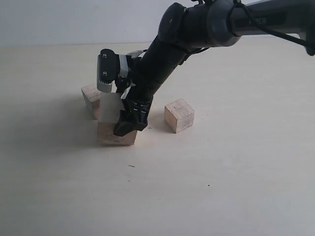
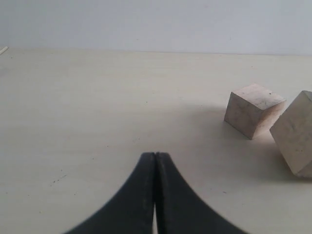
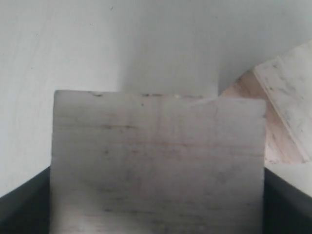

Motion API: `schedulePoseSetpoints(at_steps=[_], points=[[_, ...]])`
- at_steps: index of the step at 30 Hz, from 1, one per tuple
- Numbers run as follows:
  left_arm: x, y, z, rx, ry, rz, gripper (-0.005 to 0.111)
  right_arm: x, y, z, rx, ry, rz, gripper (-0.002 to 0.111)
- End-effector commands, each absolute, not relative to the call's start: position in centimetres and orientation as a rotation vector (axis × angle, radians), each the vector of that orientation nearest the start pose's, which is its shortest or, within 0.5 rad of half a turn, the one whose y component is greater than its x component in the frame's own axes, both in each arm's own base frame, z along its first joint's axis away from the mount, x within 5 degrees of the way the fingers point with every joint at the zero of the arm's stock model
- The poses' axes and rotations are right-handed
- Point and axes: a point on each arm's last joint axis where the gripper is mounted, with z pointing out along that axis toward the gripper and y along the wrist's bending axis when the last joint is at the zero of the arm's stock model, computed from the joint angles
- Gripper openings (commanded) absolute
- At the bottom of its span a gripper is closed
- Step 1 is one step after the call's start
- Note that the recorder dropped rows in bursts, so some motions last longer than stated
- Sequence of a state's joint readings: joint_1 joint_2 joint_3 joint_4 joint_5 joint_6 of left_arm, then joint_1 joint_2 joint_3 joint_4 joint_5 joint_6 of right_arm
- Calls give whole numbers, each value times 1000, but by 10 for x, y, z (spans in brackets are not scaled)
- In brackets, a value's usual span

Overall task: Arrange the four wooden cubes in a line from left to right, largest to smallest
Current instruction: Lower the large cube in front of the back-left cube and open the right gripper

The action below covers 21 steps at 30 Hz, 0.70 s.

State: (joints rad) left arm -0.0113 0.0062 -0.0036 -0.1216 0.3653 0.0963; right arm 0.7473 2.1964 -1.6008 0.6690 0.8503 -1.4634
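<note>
My right gripper [image 1: 117,117] is shut on a large pale wooden cube [image 1: 110,105]. In the right wrist view that cube [image 3: 156,156] fills the space between the black fingers [image 3: 287,207]. Directly below its pale face in the exterior view its tan lower face [image 1: 117,136] shows. A smaller cube [image 1: 90,100] stands just behind to the left, and another cube [image 1: 179,115] stands alone to the right. My left gripper [image 2: 155,155] is shut and holds nothing, with two cubes [image 2: 253,110] [image 2: 296,136] ahead of it.
The pale wooden table [image 1: 221,187] stretches bare to the front and right. My right arm [image 1: 197,29] slants down from the upper right across the middle. A second cube [image 3: 287,102] lies close beside the held one in the right wrist view.
</note>
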Motion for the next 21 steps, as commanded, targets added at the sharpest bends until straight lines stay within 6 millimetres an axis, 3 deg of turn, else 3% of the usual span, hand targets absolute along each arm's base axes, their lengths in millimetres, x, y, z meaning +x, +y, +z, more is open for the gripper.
schedulePoseSetpoints(at_steps=[1, 4, 7, 8, 11, 13, 19, 21], points=[[53, -4, 182, 20, 1835, -56, 0, 307, 341, 156, -2088, 1648, 604, 1], [53, -4, 182, 20, 1835, -56, 0, 307, 339, 155, -2122, 1628, 568, 9], [53, -4, 182, 20, 1835, -56, 0, 307, 337, 153, -2158, 1622, 553, 23], [53, -4, 182, 20, 1835, -56, 0, 306, 337, 153, -2159, 1627, 559, 30], [53, -4, 182, 20, 1835, -56, 0, 306, 338, 154, -2108, 1694, 587, 66], [53, -4, 182, 20, 1835, -56, 0, 307, 339, 155, -2068, 1715, 596, 77], [53, -4, 182, 20, 1835, -56, 0, 307, 339, 154, -2074, 1715, 597, 77], [53, -4, 182, 20, 1835, -56, 0, 306, 340, 155, -2062, 1721, 616, 82]])
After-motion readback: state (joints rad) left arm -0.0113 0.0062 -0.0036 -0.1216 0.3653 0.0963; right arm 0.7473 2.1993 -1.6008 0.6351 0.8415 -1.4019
